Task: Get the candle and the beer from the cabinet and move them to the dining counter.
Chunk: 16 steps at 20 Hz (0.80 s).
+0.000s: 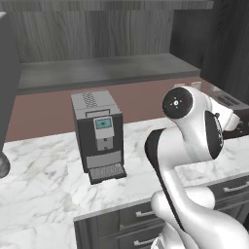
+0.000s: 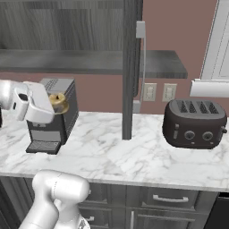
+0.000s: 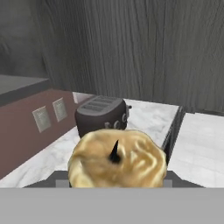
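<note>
Even, soft rendered light; faint shadows under the coffee machine (image 1: pixel 98 136); hand view coarse and blurry up close.

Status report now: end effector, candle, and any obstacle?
End effector shut on candle, held above the marble worktop. Open cabinet door stands to its right. Toaster further right, apart.

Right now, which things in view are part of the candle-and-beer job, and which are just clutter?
Job:
- candle, held in the gripper
- cabinet, door open

Just lying about:
- coffee machine
- toaster
- wall sockets
- marble worktop
</note>
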### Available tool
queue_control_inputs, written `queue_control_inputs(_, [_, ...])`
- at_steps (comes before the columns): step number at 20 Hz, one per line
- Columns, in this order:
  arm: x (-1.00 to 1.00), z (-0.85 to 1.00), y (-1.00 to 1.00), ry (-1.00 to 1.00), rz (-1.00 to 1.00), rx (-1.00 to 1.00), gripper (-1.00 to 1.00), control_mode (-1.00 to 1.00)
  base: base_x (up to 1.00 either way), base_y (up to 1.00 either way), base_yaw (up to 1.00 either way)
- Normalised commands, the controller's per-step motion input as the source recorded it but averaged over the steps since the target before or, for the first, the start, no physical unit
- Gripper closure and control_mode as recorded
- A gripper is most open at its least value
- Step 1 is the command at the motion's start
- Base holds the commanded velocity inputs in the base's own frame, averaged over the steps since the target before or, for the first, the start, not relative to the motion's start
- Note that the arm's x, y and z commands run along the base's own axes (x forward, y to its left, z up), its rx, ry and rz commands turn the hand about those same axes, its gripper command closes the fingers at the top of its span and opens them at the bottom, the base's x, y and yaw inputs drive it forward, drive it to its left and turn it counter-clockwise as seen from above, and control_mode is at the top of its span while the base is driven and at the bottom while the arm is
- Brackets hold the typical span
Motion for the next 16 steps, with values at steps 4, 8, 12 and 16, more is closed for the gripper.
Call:
queue_control_inputs(4, [-0.01, 0.00, 0.00, 0.00, 0.00, 0.00, 1.00, -1.00, 0.00, 0.00, 0.00])
queue_control_inputs(8, [-0.24, 0.00, 0.00, -0.06, 0.00, 0.00, 1.00, -1.00, 0.00, 0.00, 0.00])
queue_control_inputs(12, [-0.56, 0.00, 0.00, -0.12, -0.06, 0.00, 1.00, -1.00, 0.00, 0.00, 0.00])
queue_control_inputs(16, [-0.18, 0.00, 0.00, -0.04, -0.02, 0.00, 1.00, 1.00, -0.60, 0.00, -0.12])
